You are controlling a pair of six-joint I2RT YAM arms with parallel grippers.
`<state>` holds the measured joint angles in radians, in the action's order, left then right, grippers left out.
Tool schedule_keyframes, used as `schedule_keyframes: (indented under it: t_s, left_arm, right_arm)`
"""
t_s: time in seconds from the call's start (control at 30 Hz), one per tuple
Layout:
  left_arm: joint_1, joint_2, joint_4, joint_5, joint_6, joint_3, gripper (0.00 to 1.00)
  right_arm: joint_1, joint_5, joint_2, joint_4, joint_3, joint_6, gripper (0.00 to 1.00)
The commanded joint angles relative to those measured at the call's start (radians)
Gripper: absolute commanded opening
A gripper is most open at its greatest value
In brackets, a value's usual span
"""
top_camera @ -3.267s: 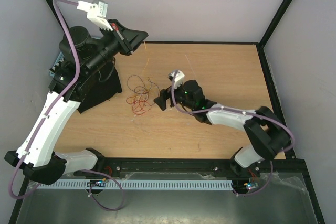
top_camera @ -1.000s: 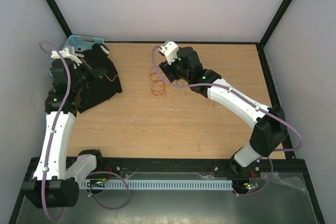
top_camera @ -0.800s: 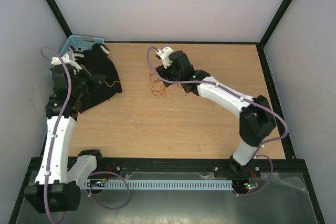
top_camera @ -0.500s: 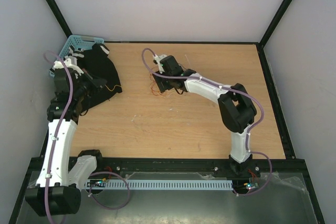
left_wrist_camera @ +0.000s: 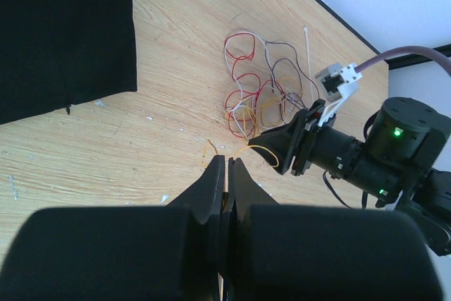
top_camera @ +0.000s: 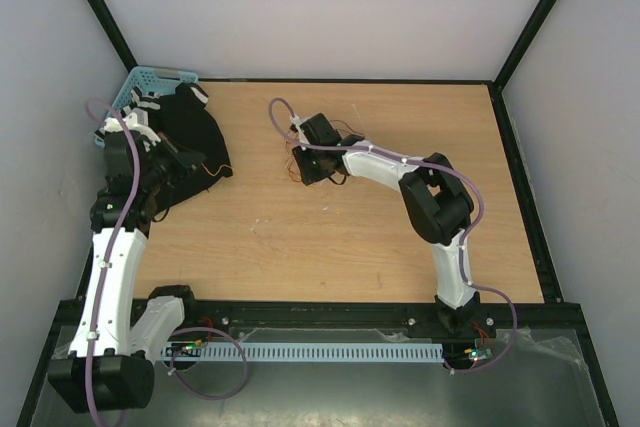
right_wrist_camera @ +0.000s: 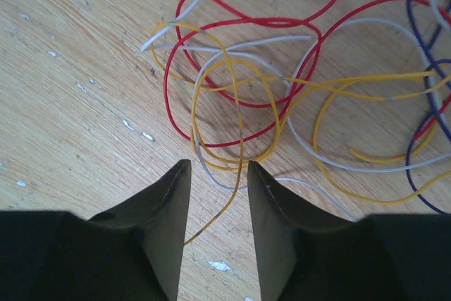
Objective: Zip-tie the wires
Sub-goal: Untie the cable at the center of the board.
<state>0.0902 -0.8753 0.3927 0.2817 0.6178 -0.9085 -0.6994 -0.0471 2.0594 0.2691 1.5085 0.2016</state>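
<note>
The wires (top_camera: 345,135) (left_wrist_camera: 254,82) (right_wrist_camera: 282,79) lie in one loose tangle on the table (top_camera: 300,257), left of centre and toward the far edge. The right arm folds at its elbow and reaches left and far. The right gripper (top_camera: 308,169) (left_wrist_camera: 278,149) (right_wrist_camera: 218,167) is low at the tangle's near edge, its jaws narrowly parted around strands but clamping none.

The left arm rises along the left side. The left gripper (top_camera: 200,152) (left_wrist_camera: 227,163) hangs over the black cloth (top_camera: 190,132) (left_wrist_camera: 63,33), pinched on one orange-yellow strand (top_camera: 206,155) (left_wrist_camera: 259,151) that is apart from the tangle.

From above, the right wrist hides most of the tangle. The strands are red, orange-yellow, white and dark, too interlaced to count. One blue basket (top_camera: 150,75) is half hidden at the far left. One thin white strip (left_wrist_camera: 308,54) lies beside the tangle.
</note>
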Motion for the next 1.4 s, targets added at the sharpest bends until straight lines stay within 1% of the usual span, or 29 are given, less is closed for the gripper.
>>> schedule_keyframes:
  t_s: [0.0,0.07,0.27,0.33,0.47,0.6,0.73,0.87,0.97,1.07,1.2,1.3,1.37]
  left_arm:
    - [0.006,0.021,-0.004,0.014,-0.001,0.003,0.0]
    - [0.007,0.021,-0.004,0.015,-0.001,0.002,0.0]
    - [0.006,0.019,-0.004,0.01,-0.005,-0.002,0.0]
    - [0.006,0.019,-0.003,0.007,-0.01,-0.002,0.0]
    - [0.006,0.019,-0.001,0.002,-0.016,0.005,0.0]
    - [0.006,0.02,0.0,-0.001,-0.019,0.026,0.0]
    - [0.006,0.016,0.0,0.002,-0.018,0.048,0.0]
    - [0.007,0.012,0.0,0.004,-0.019,0.058,0.0]
    - [0.009,0.012,0.0,0.01,-0.023,0.066,0.0]
    - [0.008,0.014,-0.001,0.023,-0.016,0.081,0.0]
    - [0.008,0.012,-0.002,0.04,0.001,0.104,0.0]
    - [0.008,0.007,-0.001,0.062,0.001,0.105,0.0]
    - [0.007,0.004,-0.002,0.08,-0.001,0.107,0.0]
  right_arm:
    - [0.004,-0.033,0.023,0.036,0.028,0.016,0.44]
    - [0.005,-0.04,0.022,0.04,0.026,0.007,0.38]
    - [0.005,0.013,-0.043,0.062,0.02,-0.017,0.06]
    - [0.005,0.049,-0.081,0.081,0.031,-0.032,0.01]
    - [0.005,0.177,-0.175,0.137,0.097,-0.084,0.0]
    - [0.013,0.309,-0.268,0.186,0.241,-0.145,0.0]
    - [0.025,0.44,-0.336,0.194,0.404,-0.207,0.0]
    - [0.036,0.511,-0.351,0.191,0.6,-0.256,0.0]
    - [0.037,0.524,-0.355,0.187,0.695,-0.287,0.0]
    - [0.037,0.498,-0.387,0.186,0.676,-0.293,0.0]
    - [0.036,0.456,-0.465,0.184,0.53,-0.262,0.0]
    - [0.037,0.521,-0.532,0.181,0.399,-0.235,0.0]
    - [0.037,0.609,-0.579,0.179,0.304,-0.217,0.0]
